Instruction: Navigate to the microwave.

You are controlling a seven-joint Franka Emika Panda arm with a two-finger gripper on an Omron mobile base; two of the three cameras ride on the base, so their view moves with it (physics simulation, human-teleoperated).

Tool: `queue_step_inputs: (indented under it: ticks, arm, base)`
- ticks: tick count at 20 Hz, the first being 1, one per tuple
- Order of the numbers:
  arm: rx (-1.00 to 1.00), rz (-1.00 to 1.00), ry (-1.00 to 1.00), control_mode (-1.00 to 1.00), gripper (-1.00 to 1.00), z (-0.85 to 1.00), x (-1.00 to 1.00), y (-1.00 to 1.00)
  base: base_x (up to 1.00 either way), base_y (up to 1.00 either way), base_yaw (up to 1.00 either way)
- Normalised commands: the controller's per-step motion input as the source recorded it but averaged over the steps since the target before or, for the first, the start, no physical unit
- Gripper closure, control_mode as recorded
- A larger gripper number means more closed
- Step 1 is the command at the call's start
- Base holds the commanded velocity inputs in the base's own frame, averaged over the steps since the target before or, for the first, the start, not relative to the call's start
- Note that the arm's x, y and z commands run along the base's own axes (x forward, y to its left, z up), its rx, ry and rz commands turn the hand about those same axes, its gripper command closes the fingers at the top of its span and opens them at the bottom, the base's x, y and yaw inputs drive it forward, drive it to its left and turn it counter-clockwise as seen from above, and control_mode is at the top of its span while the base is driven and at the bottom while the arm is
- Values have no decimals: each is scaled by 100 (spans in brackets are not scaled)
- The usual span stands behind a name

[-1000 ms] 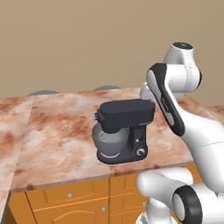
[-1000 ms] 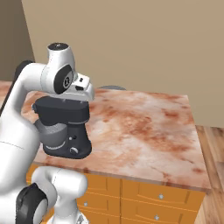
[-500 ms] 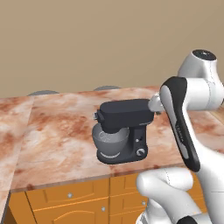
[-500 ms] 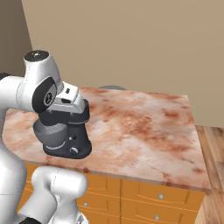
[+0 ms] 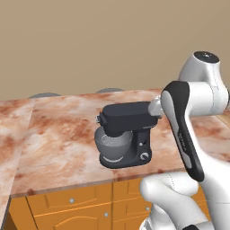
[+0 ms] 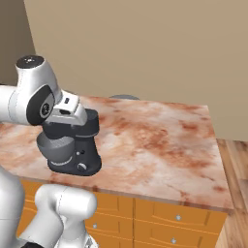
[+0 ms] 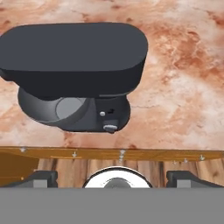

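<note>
No microwave among the visible items, so bearing from end effector (image 7: pixel 112 177) cannot be told; fingers (image 7: pixel 41 177) spread wide and empty above black stand mixer (image 5: pixel 126 134) on marble counter (image 6: pixel 160 140); base turn probably required.

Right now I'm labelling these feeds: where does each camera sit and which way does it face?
Left base view: behind the arm's left, facing the stand mixer on the marble counter; arm at right.
Right base view: behind its right, same mixer and counter; arm at left.
Hand view: on the hand, looking down at the mixer; gripper fingertips at bottom.
</note>
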Motion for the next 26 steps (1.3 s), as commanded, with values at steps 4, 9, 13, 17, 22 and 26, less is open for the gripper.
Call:
queue_step_inputs:
  ticks: [4, 9, 13, 17, 22, 26]
  arm:
    - [0, 0, 0, -100, -100, 0, -25, 2]
    - [0, 0, 0, 100, -100, 0, -6, 0]
    - [0, 0, 0, 100, -100, 0, 0, 0]
    - [0, 0, 0, 100, -100, 0, 0, 0]
    - [0, 0, 0, 100, -100, 0, 0, 0]
    - [0, 0, 0, 100, -100, 0, 0, 0]
  base:
    - [0, 0, 0]
    - [-59, 0, 10]
    - [-92, 7, 56]
    - [-34, 1, 99]
    - [-18, 0, 100]
    - [-18, 0, 100]
